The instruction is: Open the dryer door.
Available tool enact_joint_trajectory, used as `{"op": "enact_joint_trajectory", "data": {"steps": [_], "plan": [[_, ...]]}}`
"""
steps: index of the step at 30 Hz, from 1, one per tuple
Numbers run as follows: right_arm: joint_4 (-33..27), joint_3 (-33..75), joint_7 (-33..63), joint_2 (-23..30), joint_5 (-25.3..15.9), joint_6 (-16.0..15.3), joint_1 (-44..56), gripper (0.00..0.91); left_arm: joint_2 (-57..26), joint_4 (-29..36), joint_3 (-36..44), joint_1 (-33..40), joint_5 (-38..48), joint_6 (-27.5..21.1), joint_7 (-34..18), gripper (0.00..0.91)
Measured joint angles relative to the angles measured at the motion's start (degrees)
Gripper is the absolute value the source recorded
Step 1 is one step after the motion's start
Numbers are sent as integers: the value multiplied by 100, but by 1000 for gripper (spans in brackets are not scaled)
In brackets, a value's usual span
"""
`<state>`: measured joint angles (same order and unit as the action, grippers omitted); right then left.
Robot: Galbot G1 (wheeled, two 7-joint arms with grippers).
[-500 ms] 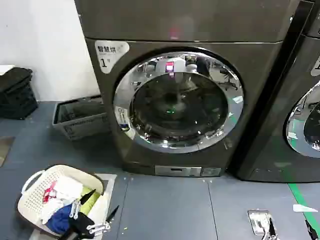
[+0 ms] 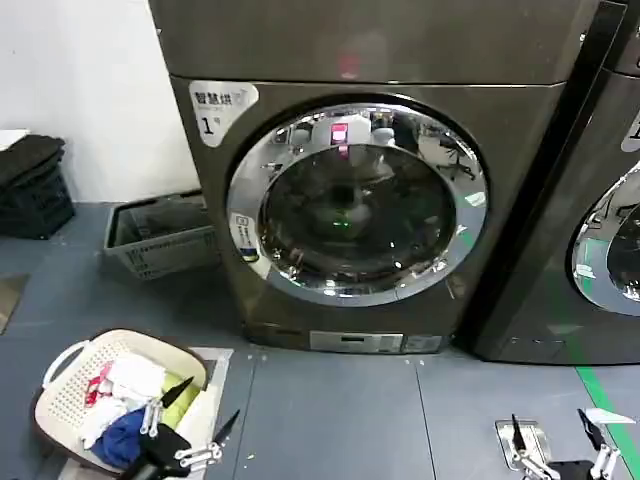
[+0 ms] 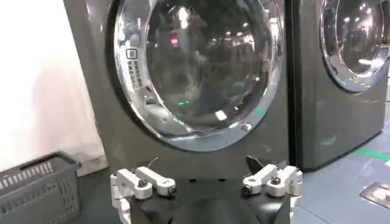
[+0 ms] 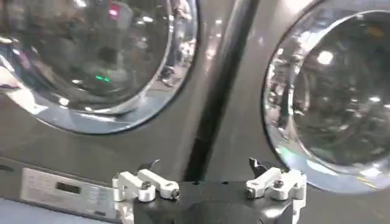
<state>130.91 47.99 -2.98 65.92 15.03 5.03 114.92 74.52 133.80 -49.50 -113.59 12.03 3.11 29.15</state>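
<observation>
dryer door shut on dryer; left gripper and right gripper low, both apparently open, empty

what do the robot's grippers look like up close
Both match. The left gripper has a black body with two white link-shaped fingers, each set with round silver pivot bolts and ending in a dark pointed tip. The right gripper has the same black body, white fingers and dark tips. No cables or markings are visible on either.
</observation>
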Motion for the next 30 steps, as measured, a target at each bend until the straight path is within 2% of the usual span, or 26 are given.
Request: {"op": "enact_joint_trajectory", "data": {"steps": [6,12,19,24,30], "plan": [[-60,-135,-240,-593,289,-335,-573,907,39,35,4,-38,-69,16,0,907],[-215,-271,-464,-1161,679,-442,-1056,907,111,97,18,-67,-126,30,3,907],[-315,-573,-495,-1804,1121,-907,-1595,907,164,140,36,-97,-221,54,2,907],[-481,-964,-580,-2204,1213,-932,-2161,907,213,164,59,-108,-286,61,1,907],[-720,-1597,-613,-2596,1535,-906,-3024,907,249,179,92,-113,-369,71,0,907]]}}
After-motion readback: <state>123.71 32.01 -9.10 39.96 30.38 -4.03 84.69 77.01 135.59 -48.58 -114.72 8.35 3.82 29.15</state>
